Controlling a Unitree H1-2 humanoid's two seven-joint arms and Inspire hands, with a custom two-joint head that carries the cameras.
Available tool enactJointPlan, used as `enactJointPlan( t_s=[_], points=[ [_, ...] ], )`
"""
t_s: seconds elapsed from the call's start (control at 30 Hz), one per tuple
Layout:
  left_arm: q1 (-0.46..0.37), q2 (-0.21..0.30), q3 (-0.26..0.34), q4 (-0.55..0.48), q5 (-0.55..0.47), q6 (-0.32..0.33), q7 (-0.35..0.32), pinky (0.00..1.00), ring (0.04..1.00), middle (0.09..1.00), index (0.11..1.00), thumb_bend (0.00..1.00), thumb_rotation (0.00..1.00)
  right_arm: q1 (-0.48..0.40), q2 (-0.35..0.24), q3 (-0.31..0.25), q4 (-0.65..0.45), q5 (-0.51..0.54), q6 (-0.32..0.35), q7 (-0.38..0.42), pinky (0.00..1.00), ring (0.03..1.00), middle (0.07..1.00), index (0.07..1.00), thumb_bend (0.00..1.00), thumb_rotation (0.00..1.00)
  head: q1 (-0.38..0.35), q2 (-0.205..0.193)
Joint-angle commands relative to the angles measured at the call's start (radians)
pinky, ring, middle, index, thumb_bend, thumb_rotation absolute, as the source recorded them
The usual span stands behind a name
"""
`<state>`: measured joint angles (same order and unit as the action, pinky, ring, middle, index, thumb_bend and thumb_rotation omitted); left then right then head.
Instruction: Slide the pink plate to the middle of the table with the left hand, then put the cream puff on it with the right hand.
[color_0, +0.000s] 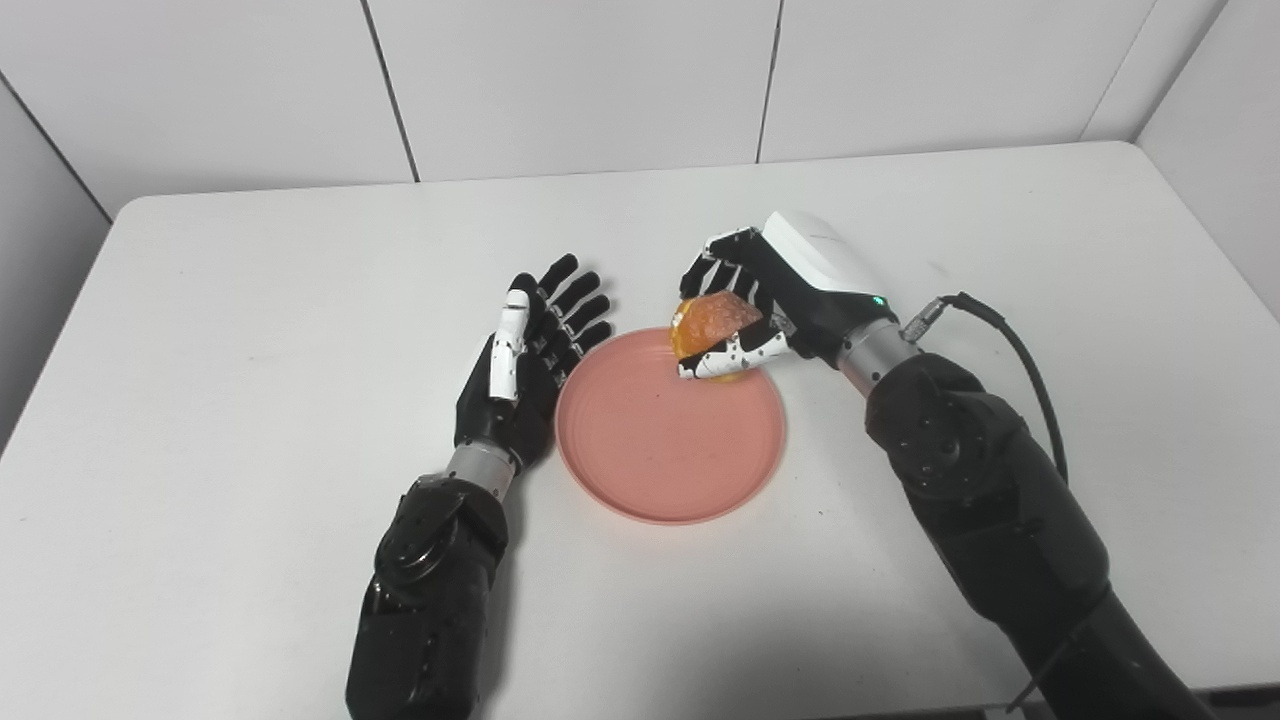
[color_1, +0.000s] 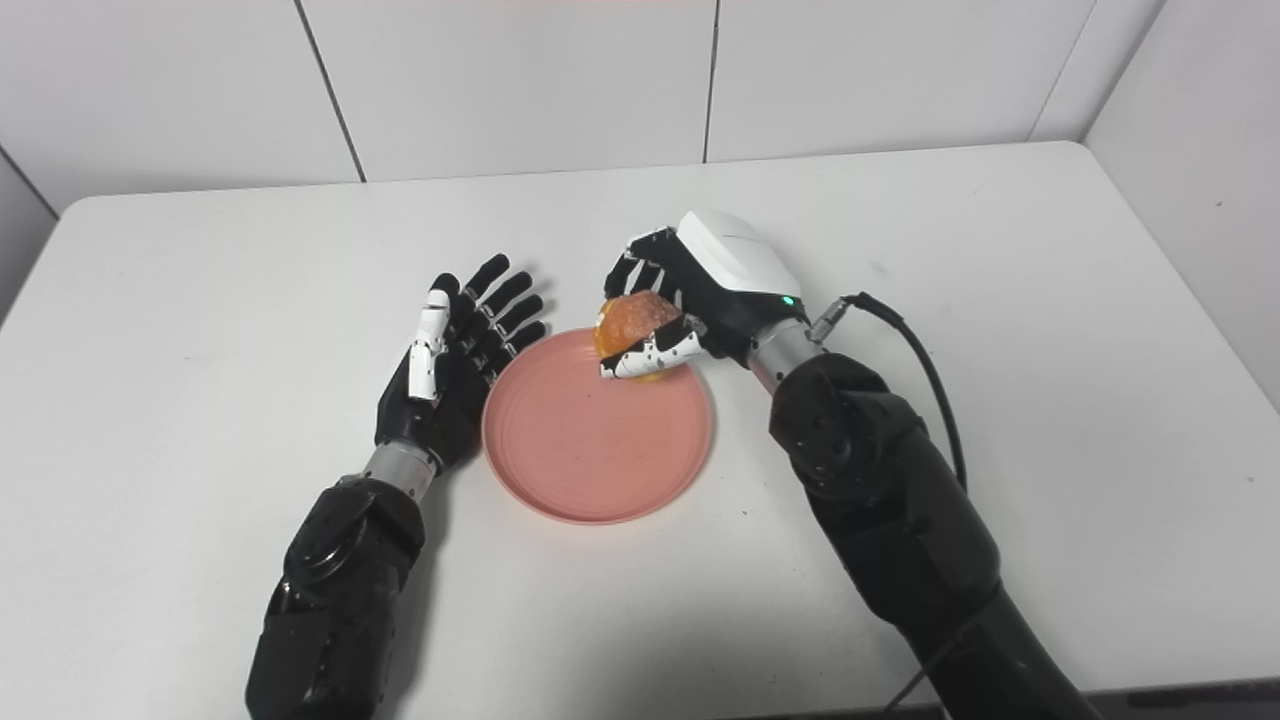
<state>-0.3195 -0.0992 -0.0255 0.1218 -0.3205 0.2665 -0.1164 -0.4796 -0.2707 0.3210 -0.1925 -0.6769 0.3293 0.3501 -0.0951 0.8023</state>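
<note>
A round pink plate (color_0: 660, 450) lies near the middle of the white table. My right hand (color_0: 760, 295) is shut on the golden-brown cream puff (color_0: 708, 322), holding it over the plate's far right rim; whether the puff touches the plate I cannot tell. My left hand (color_0: 530, 350) is held open above the table, fingers spread, its palm edge right beside the plate's left rim. In the right eye view the same plate (color_1: 590, 450) and cream puff (color_1: 632, 318) show between both hands.
The white table (color_0: 250, 350) ends at a wall of white panels at the back and a side wall at the right. A black cable (color_0: 1020, 350) loops off my right wrist over the table.
</note>
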Motion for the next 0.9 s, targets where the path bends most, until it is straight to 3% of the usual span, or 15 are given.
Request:
enactJointPlan(
  t_s=[0.0, 0.27, 0.67, 0.87],
  points=[
    [0.037, -0.006, -0.004, 0.034, 0.027, 0.086, 0.032, 0.86, 0.875, 0.885, 0.881, 0.41, 1.0, -0.045, 0.005, 0.001, -0.018, 0.001, -0.05, -0.02, 0.3, 0.373, 0.444, 0.488, 0.5, 0.14, 0.015, 0.006],
    [0.033, -0.019, -0.002, 0.023, 0.039, 0.098, 0.046, 0.84, 0.863, 0.874, 0.874, 0.42, 1.0, -0.042, 0.025, 0.046, -0.004, -0.045, -0.018, -0.003, 0.3, 0.383, 0.458, 0.489, 0.5, 0.14, 0.045, 0.023],
    [0.026, -0.024, 0.001, 0.017, 0.039, 0.107, 0.049, 0.84, 0.862, 0.873, 0.876, 0.43, 1.0, -0.024, 0.027, 0.097, 0.016, -0.079, -0.03, 0.017, 0.3, 0.384, 0.462, 0.49, 0.5, 0.13, 0.058, 0.043],
    [0.027, -0.023, 0.001, 0.0, 0.04, 0.122, 0.054, 0.84, 0.863, 0.875, 0.877, 0.42, 1.0, -0.015, 0.025, 0.125, 0.006, -0.129, -0.018, 0.028, 0.23, 0.317, 0.406, 0.489, 0.5, 0.14, 0.051, 0.054]
  ],
)
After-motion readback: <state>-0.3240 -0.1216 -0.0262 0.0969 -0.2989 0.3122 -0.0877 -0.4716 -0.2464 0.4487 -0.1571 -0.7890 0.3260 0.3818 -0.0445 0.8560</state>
